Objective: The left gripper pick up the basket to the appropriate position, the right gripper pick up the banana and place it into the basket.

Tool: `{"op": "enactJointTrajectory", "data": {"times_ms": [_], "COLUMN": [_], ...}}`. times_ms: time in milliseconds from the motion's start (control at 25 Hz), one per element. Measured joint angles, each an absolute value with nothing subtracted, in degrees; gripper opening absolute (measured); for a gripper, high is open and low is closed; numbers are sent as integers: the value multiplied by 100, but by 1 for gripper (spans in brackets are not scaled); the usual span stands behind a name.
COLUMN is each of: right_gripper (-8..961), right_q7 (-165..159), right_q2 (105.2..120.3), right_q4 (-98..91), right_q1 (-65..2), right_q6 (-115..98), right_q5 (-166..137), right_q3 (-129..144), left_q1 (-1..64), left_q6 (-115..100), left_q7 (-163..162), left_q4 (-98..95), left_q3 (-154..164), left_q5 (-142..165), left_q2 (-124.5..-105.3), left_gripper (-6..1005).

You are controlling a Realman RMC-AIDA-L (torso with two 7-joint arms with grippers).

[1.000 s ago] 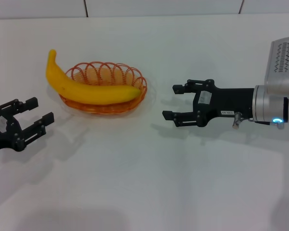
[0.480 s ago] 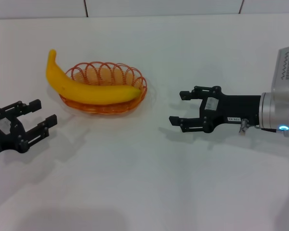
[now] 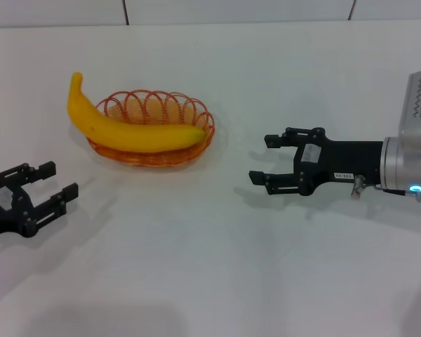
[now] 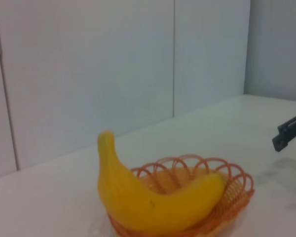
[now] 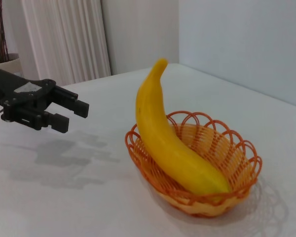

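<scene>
1. I see the basket (image 3: 151,128) on the white table (image 3: 210,267), upper left of centre in the head frame.
2. The banana (image 3: 126,126) lies in the basket along its front side. Its blunt end rests against the right rim; its stem end sticks out past the left rim, pointing up-frame.
3. Right wrist frame confirms it: banana (image 5: 172,143) lies lengthwise inside the basket (image 5: 197,168), stem raised above the rim.
4. Left wrist frame shows the same pair low in centre: banana (image 4: 148,197) seated in the basket (image 4: 197,192).
5. Left gripper (image 3: 45,186) sits at the lower left edge of the head frame, fingers spread, holding nothing, well apart from the basket.
6. It also shows at left in the right wrist frame (image 5: 71,113), jaws parted and empty.
7. Right gripper (image 3: 263,160) sits at mid-right of the head frame, pointing left toward the basket, fingers spread, empty, clear of the basket.
</scene>
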State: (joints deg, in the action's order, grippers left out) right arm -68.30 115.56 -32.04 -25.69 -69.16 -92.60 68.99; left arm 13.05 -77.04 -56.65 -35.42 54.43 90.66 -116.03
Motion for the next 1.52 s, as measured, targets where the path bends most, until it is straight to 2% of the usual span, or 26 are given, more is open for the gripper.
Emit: {"op": "enactJointTrajectory", "data": {"times_ms": [400,640,760,1520], "right_gripper": [809,809,808,805], "right_q7": [-6857,-6831,-6757,-6180], "right_q2": [11489,11280,11248,11236], "right_q4": [-3200,-3258,-3283,-3238], "right_q1": [-2427,-2215,-2104,-1862], "right_q6": [-7147,-7925,-8158,-8700], "right_q5": [-9272,-9281,-9400,-9786], "right_q3": [6892,6643,6226,5230], "left_q1": [1302,1301,1303,1294], "left_q6": [-7604,-7601,-7601,-7652], "left_q7": [-5660,-5638,-5634,-5489], "left_q4": [-3495,-3461,-3461,-3463], "left_q3": [5441,5389,5379,5175], "left_q5": [9111,9152,9155,9145], "left_q2": [-11616,-11617,-11621,-11626], "left_gripper": [564,564,564,564]}}
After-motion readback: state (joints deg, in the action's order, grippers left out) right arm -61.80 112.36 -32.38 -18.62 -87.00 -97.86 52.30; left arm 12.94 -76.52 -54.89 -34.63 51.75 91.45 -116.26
